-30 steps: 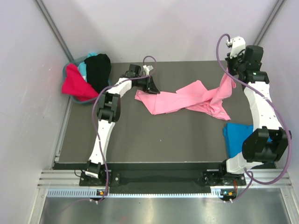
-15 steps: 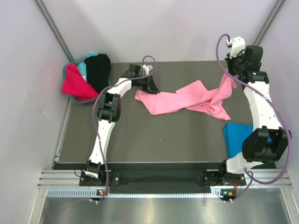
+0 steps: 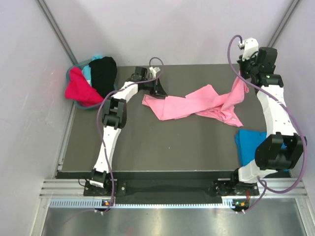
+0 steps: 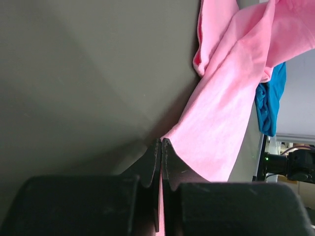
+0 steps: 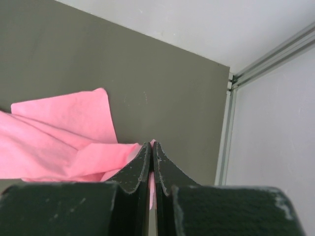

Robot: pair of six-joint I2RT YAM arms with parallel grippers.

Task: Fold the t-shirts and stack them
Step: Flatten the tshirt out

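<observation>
A light pink t-shirt hangs stretched and crumpled across the far half of the dark table. My left gripper is shut on its left end, seen in the left wrist view with pink cloth pinched between the jaws. My right gripper is shut on its right end and holds that end raised; the right wrist view shows pink cloth in the jaws. A bright blue t-shirt lies at the table's right edge under the right arm.
A bin at the far left corner holds red, teal and black t-shirts. Metal frame posts and white walls close in the table at the back and sides.
</observation>
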